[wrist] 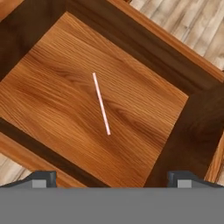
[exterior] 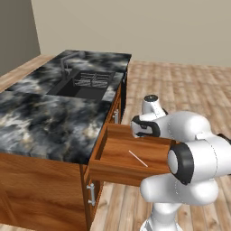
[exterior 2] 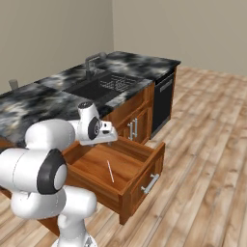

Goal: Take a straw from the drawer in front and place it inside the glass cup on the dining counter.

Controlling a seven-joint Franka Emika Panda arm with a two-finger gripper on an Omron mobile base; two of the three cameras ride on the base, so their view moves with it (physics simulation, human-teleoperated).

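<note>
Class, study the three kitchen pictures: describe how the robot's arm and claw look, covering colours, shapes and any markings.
The arm is built of glossy white, rounded segments that swell at each joint. Dark, near-black rings and caps mark the joints, with a small grey disc on the wrist end. No cables or lettering show. The claw ends in two small, dark grey, blocky tips, each with a paler grey square pad.

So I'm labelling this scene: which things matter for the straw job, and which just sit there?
Job:
straw
open drawer
glass cup
dining counter
open claw

Bystanders:
sink
faucet
dishwasher
cabinet doors
</note>
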